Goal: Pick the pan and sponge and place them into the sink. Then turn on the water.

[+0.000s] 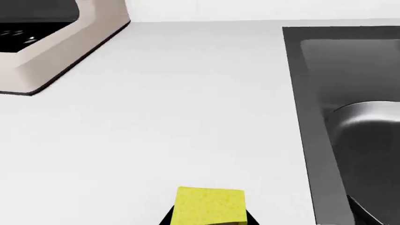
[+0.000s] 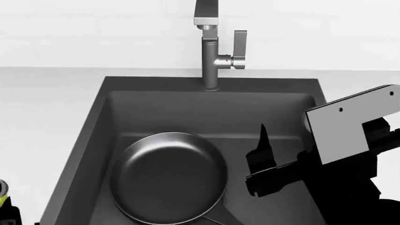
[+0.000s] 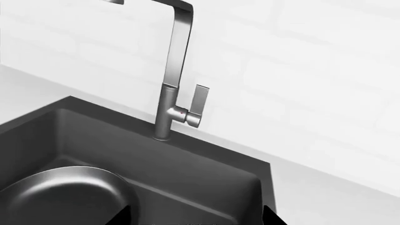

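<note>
Between our left gripper's (image 1: 209, 221) closed jaws we held the small yellow pitted sponge (image 1: 210, 206); the dark grey rectangular sink (image 1: 300, 84), round black pan (image 2: 168, 177) inside, lay toward three o'clock. Right gripper (image 2: 265, 161) looked open.

No readable text, label, brand or number anywhere I look. Only mark: small red dot on faucet (image 2: 213, 47) by lever.

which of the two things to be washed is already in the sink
The pan, the big round dark one, lies on the sink floor. The small yellow sponge is not in the basin: it shows between the left gripper's fingers, over the white counter.
</note>
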